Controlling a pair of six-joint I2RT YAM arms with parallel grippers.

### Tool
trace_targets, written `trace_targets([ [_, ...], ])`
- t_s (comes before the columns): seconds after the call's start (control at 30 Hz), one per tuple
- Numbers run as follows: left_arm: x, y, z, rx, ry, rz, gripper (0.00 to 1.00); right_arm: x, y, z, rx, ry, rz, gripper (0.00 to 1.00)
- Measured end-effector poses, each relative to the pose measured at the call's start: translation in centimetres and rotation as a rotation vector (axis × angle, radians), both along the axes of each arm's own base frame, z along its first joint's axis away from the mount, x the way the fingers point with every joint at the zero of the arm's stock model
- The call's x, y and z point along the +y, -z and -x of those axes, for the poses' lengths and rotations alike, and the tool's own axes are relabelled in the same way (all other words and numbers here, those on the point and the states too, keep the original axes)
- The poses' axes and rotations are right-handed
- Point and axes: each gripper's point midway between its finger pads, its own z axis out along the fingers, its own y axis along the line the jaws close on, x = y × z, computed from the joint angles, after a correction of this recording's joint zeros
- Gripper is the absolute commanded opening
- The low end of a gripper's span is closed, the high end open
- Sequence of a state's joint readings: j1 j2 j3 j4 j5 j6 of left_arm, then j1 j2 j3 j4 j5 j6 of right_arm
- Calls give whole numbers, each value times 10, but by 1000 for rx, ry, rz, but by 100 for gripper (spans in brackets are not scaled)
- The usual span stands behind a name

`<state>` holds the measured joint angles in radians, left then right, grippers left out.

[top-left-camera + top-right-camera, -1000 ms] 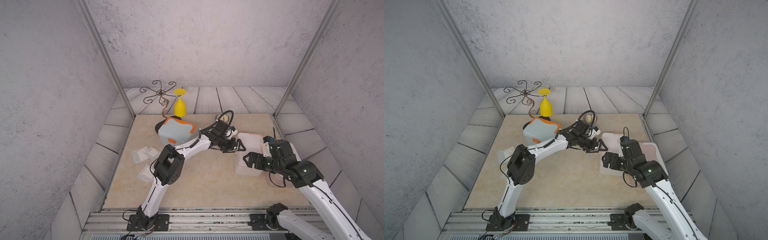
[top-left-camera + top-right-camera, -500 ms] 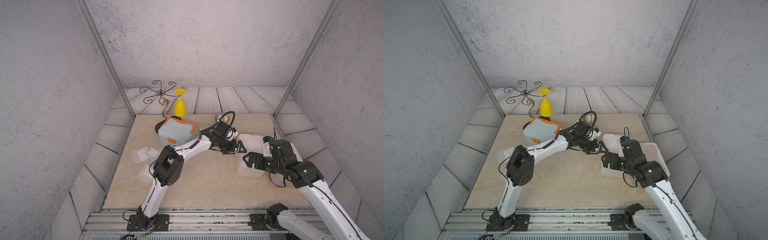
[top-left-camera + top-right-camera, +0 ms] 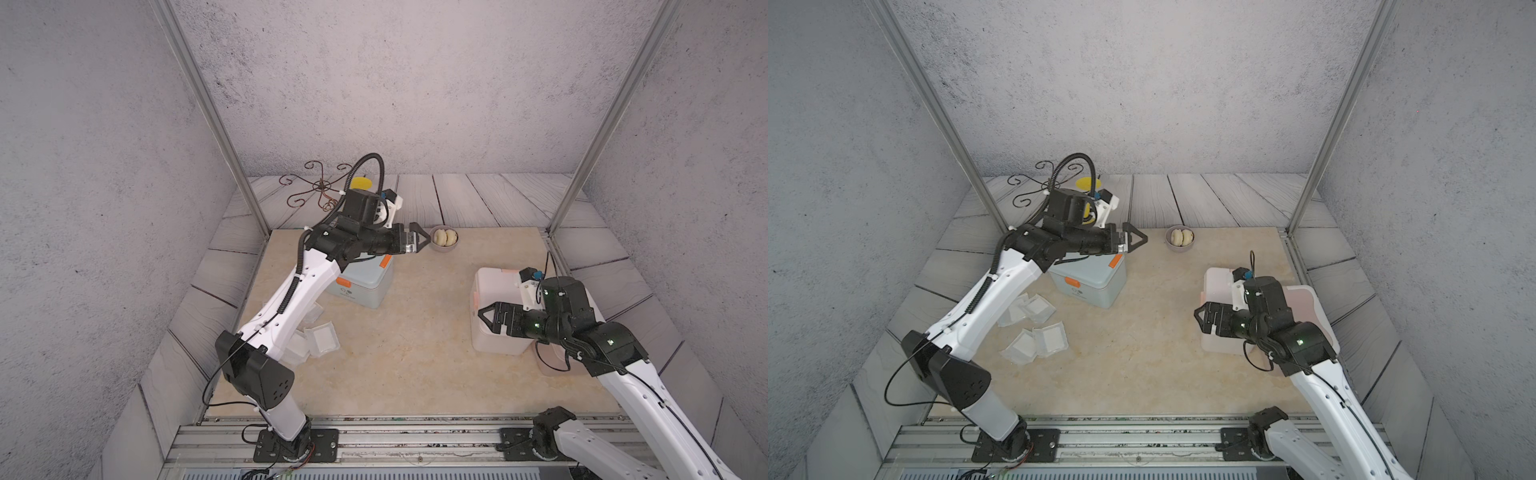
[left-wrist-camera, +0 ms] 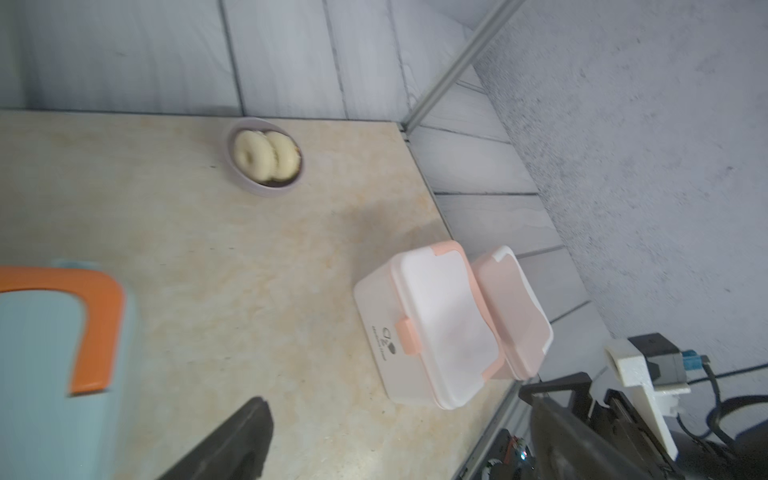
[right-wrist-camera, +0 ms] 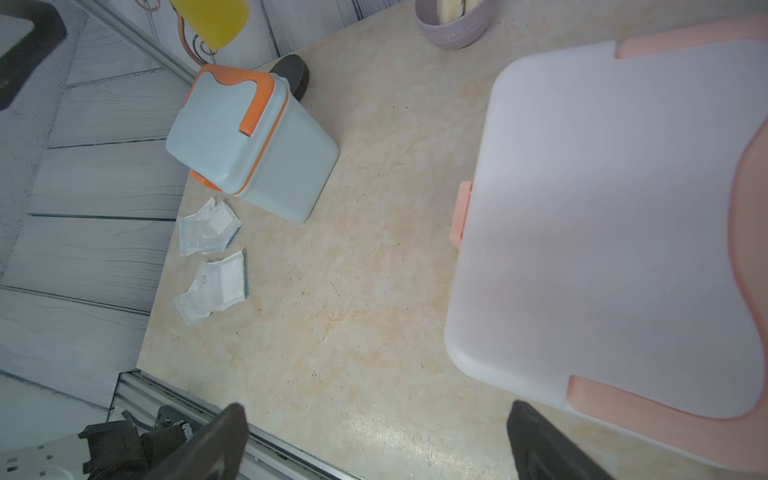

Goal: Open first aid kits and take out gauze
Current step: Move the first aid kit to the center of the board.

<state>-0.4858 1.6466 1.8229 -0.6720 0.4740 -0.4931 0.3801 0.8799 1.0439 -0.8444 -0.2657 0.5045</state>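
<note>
The left gripper hangs with jaws spread and empty above the back corner of the closed grey-blue first aid kit, which stands toward the counter's back left. The right gripper, likewise wide apart and empty, hovers over the closed white kit with peach trim, just beside the pink kit at the right edge. Gauze packets lie loose by the left edge.
</note>
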Motion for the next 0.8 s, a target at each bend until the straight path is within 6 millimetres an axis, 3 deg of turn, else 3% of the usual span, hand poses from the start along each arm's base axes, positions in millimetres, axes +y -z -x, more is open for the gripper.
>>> trace_targets([
  [0.17,97,36,-40,71,-258,-85,95,20,9,-7,55,-80,-45,99],
  [0.27,142,67,-47,148,-374,-94,94,31,12,-13,88,-119,-62,99],
  [0.33,162,83,-43,191,-426,-86,94,40,11,-23,99,-141,-75,99],
  [0.43,177,94,-29,217,-467,-56,94,56,8,-44,103,-169,-105,99],
  [0.63,194,86,15,165,-536,54,95,93,-7,-94,86,-209,-172,99],
  [0.8,202,91,43,154,-578,122,96,129,-12,-143,78,-240,-237,99],
])
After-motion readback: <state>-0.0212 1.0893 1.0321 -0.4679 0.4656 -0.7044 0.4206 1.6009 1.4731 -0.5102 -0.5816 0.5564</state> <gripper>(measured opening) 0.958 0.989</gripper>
